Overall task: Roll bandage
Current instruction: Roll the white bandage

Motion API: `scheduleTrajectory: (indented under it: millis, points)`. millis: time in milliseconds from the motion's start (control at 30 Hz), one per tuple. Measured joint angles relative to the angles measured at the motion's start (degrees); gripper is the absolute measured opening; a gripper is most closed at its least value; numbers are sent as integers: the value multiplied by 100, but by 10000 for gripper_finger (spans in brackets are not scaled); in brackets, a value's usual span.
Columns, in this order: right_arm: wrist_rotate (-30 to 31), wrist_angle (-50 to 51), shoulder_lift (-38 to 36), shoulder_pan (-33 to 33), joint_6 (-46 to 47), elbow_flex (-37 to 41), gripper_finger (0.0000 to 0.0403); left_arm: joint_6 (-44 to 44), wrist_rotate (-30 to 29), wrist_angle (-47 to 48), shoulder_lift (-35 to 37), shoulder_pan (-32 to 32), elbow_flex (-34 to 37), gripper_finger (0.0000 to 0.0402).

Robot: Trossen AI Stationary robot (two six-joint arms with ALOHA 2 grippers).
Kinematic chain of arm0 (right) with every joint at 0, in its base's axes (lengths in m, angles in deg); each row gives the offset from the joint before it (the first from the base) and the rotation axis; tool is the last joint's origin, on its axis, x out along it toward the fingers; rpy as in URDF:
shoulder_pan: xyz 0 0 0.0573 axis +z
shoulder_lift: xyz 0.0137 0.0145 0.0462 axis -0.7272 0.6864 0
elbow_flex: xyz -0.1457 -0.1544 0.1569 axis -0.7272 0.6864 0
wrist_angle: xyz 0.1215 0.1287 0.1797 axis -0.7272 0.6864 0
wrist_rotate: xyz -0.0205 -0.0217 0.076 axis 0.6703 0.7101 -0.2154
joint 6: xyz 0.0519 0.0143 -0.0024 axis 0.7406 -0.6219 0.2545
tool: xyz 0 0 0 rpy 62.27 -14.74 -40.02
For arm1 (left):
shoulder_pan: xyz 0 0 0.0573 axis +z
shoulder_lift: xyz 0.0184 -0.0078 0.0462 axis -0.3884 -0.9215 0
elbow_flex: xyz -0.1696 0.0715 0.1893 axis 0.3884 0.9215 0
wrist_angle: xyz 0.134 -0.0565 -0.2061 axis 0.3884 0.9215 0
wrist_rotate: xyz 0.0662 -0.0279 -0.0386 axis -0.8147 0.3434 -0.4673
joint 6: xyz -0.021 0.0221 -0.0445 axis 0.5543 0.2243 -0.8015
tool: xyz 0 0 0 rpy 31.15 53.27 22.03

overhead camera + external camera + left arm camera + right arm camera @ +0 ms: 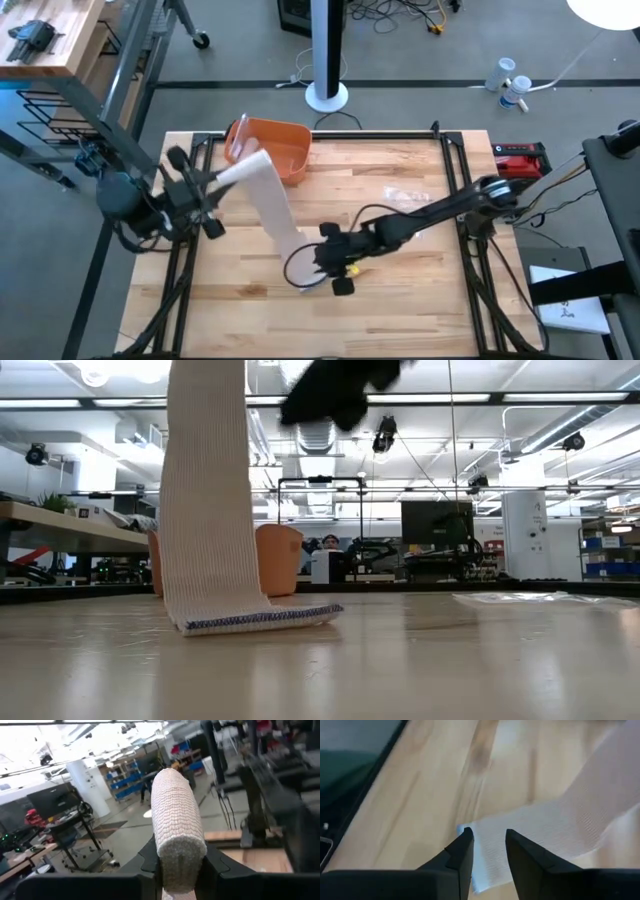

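Bandage [275,205] partly unrolled on the wooden surface [400,280]: rolled end held aloft near the orange bin [278,150], on the bin's side toward the left arm, with the flat strip running from there down and away from the bin toward the middle of the surface. Left gripper [205,185] just beside the bin, jaws pinching the rolled bandage [175,827], fingers [150,857] pressed against either side of the roll's end in the left wrist view. From the low view, strip [205,490] hanging almost straight down from above and ending in a short flat fold lying on the surface, blue-edged end [265,620] resting in front of the bin [280,558]. Right gripper [338,262] well apart from the bin, at the strip's free end, raised well above the surface. In the right wrist view, jaws spread a little, fingers [462,852] on either side of the bandage's corner [485,855] with a gap between them; contact with the cloth hard to judge from here, possibly not yet gripping. Thin dark loop of cable [298,268] lying beside the right gripper, on its side toward the left arm. Clear plastic wrapper [405,195] flat on the surface, to the bin's side nearer the right arm.
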Motion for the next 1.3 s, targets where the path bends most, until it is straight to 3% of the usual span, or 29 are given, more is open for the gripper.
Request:
scheduleTrajectory:
  millis: [167,300,633,833,1067,1233,1300]
  points:
    - [793,-246,-551,174,-598,137,103,-417,-292,185,167,4,261,59]
    - [889,-695,-592,136,-707,410,105,-675,-317,286,292,-2,399,58]
    - [877,-1900,758,-62,-546,857,89,-1059,-362,455,454,20,717,57]
    - [696,-1578,1418,-121,-418,704,76,-1100,-364,432,463,20,706,61]
    - [-392,-1379,1676,-102,225,534,59,-1197,-360,449,444,20,715,60]
    - [-2102,-1172,1650,13,481,434,47,-1203,-357,450,303,20,715,56]
    - [-2162,-1130,1523,139,436,386,46,-1205,-352,449,223,20,717,55]
